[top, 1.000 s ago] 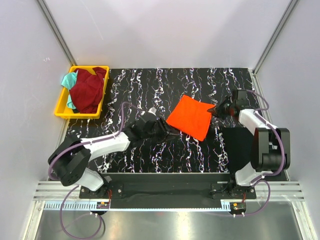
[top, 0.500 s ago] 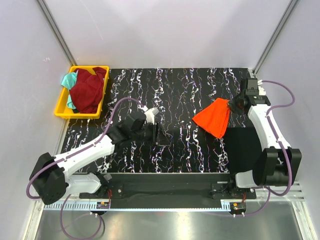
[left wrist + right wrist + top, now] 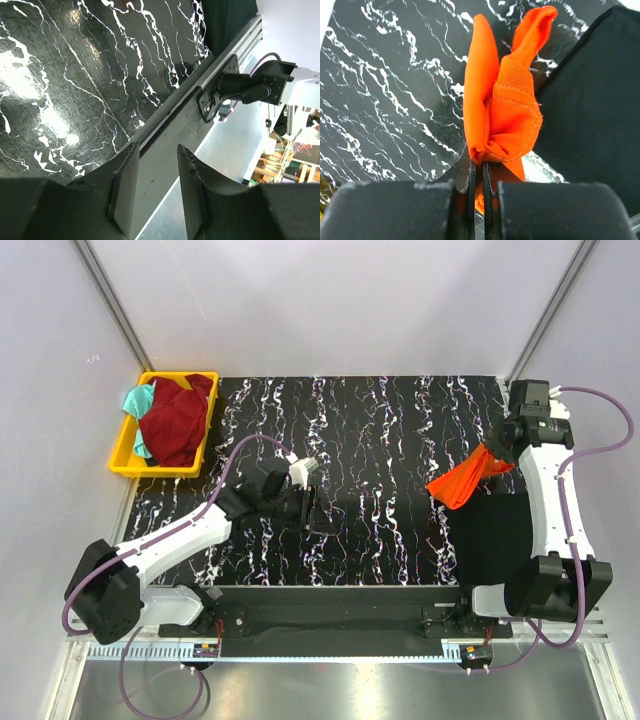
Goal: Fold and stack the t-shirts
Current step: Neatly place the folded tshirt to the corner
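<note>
My right gripper (image 3: 497, 448) is shut on a folded orange t-shirt (image 3: 462, 478) and holds it in the air at the right side of the table; the wrist view shows the orange cloth (image 3: 507, 107) bunched between the shut jaws. Its hanging end is over the far left corner of a folded black t-shirt (image 3: 492, 538) lying flat at the front right, also in the right wrist view (image 3: 592, 90). My left gripper (image 3: 312, 508) is open and empty above the middle of the table; its fingers (image 3: 124, 187) frame the table's front rail.
A yellow bin (image 3: 128, 452) at the far left holds a dark red t-shirt (image 3: 178, 420) and a teal one (image 3: 138, 400). The tabletop (image 3: 380, 430) is black with white marbling. White walls and metal posts enclose the table.
My right gripper lifted the orange t-shirt off the table's middle and carried it right, towards the black t-shirt. My left gripper stayed open and drew back a little left.
</note>
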You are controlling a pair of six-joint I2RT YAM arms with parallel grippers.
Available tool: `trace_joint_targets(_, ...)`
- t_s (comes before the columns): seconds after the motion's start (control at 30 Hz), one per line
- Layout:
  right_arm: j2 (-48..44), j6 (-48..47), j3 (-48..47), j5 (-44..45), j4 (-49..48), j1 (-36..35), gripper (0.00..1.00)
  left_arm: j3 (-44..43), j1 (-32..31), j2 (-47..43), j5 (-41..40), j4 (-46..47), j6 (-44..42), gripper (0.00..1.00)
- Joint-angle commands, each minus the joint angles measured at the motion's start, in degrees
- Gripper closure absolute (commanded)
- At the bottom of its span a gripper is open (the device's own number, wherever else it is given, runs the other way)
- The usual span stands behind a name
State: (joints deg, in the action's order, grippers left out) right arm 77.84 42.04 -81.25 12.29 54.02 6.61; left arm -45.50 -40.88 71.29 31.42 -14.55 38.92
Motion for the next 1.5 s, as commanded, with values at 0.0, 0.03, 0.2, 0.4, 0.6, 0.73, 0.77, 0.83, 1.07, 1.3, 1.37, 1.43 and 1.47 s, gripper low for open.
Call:
trace_joint_targets(0.0,-1.3,-1.9,-3.9,-1.9,2.2,1.9,1.00,-0.4,0.9,0.7,4.6,1.5,-1.7,0.59)
trace_joint_targets(0.03,-1.5,-1.8,-4.2,-2.4,2.7,2.3,1.00,-0.4,1.1,0.9,4.9,1.5,-1.8,0.59)
trace_joint_targets(0.2,-1.8,-2.0,-4.6,-8.0,4.1,6.0,1.00,-0.6,2.1,1.6,6.5,1.4,-2.3,0.59)
trace_joint_targets(0.4,-2.3,-2.9,-7.2,-9.7,6.7,8.4,1.00,-0.2,2.6,1.9,7.4,1.6,-2.8,0.59)
trace_joint_targets(0.6,-2.7,-4.8,-8.1,-10.8,7.9,10.6,1.00,1.0,2.7,1.8,8.2,2.2,-2.7,0.59)
trace_joint_targets(0.73,-2.8,-5.3,-8.5,-11.8,8.6,12.3,1.00,1.4,3.1,1.7,8.7,2.3,-3.0,0.59)
trace_joint_targets(0.77,-2.9,-5.2,-8.7,-11.9,8.8,12.6,1.00,1.5,3.4,1.6,8.8,2.3,-3.0,0.59)
trace_joint_targets(0.83,-3.1,-5.7,-8.9,-12.1,9.0,13.1,1.00,1.6,3.4,1.6,8.9,2.3,-3.0,0.59)
trace_joint_targets(1.07,-3.2,-6.4,-9.0,-12.1,9.3,15.6,1.00,2.0,4.0,1.9,9.8,2.6,-3.0,0.59)
trace_joint_targets(1.3,-3.0,-7.7,-9.1,-14.1,9.3,17.9,1.00,2.0,4.1,2.2,10.3,2.7,-3.0,0.59)
trace_joint_targets(1.37,-3.1,-7.9,-8.7,-14.3,9.3,18.3,1.00,2.0,4.1,2.3,10.3,2.6,-3.0,0.60)
trace_joint_targets(1.43,-3.5,-8.1,-8.1,-14.9,9.3,19.1,1.00,2.0,4.2,2.4,10.6,2.7,-3.1,0.60)
trace_joint_targets(1.47,-3.6,-8.1,-8.0,-15.4,9.3,19.3,1.00,2.0,4.2,2.5,10.6,2.8,-3.0,0.60)
